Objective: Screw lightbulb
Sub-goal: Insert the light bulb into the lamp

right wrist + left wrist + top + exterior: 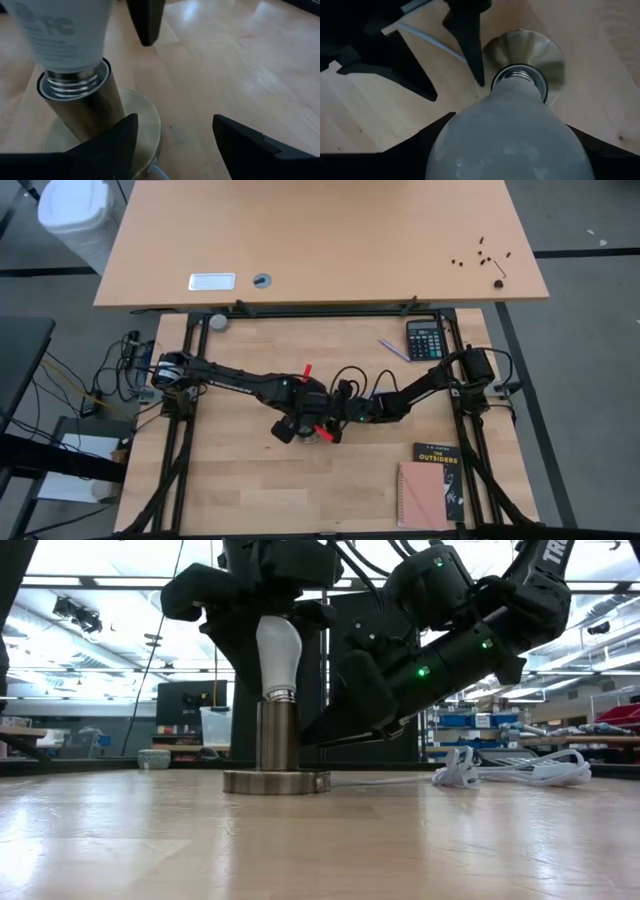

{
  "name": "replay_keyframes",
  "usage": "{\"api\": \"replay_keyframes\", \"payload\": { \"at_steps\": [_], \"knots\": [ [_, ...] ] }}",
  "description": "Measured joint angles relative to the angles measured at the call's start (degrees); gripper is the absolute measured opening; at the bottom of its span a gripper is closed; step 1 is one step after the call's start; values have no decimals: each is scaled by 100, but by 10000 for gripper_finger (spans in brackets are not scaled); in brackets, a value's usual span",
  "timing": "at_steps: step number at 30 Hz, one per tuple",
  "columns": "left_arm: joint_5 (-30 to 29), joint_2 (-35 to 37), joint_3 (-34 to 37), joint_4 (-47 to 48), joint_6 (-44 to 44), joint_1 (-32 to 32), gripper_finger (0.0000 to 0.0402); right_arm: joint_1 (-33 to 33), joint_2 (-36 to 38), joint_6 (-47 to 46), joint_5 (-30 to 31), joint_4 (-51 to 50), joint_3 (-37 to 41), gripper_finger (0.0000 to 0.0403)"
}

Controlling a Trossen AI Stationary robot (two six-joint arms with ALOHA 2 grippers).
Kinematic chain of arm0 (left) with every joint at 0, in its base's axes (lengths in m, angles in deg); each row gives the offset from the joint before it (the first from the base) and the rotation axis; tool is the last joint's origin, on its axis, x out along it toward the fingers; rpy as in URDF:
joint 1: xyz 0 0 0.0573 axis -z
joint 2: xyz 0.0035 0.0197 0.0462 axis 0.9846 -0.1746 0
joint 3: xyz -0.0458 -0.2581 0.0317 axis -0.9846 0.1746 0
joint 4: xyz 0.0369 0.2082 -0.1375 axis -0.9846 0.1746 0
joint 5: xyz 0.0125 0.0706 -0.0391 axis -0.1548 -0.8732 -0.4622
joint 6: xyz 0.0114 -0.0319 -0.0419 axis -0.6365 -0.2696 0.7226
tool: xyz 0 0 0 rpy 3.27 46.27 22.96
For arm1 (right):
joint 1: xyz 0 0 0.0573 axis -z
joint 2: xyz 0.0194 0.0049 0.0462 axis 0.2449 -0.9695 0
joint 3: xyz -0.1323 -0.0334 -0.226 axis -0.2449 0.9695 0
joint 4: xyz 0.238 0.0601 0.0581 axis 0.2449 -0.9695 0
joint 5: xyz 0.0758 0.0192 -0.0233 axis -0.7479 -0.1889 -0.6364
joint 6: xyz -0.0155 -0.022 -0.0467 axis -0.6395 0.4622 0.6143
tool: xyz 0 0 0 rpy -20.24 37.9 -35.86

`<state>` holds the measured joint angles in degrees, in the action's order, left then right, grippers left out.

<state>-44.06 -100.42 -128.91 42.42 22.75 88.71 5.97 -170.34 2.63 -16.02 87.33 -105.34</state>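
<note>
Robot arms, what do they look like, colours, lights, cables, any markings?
Both arms are black and jointed. The left arm carries a red tab; the right arm shows small green lights and white lettering in the low view. Thin black cables loop between them. Each hand, left hand and right hand, ends in two dark wedge-shaped fingers.

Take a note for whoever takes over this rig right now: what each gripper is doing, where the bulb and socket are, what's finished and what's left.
Left gripper: over mid-table, jaws around the lightbulb from above; a firm grip can't be confirmed.
Right gripper: jaws open, low beside the socket, one finger by its base, holding nothing.
Things: the socket stands upright on its round base on the table; the white cord trails off to the side. The lightbulb is upright, its screw base in the socket mouth.
Done: bulb placed in the socket.
Left: threads still show above the rim, so keep turning until seated, then release.
</note>
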Motion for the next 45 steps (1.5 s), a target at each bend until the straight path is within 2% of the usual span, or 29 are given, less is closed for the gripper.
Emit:
{"api": "replay_keyframes", "payload": {
  "at_steps": [6,10,17,22,30,45],
  "knots": [
    [-104,0,0,-23,-121,116,267,0,247,9,20,-314,7,268],
    [-112,0,-1,-168,-191,154,267,-75,669,130,49,-1064,7,268],
    [-93,2,-2,-370,-429,200,275,-389,1151,77,488,-1952,7,268],
    [-113,2,-2,-340,-494,224,273,-572,1233,-120,616,-2067,7,268],
    [-180,2,-2,-330,-596,258,274,-842,1233,-318,328,-1862,7,268],
    [34,2,-2,-447,-338,300,331,-892,1233,-407,332,-1855,7,268]
  ]
}}
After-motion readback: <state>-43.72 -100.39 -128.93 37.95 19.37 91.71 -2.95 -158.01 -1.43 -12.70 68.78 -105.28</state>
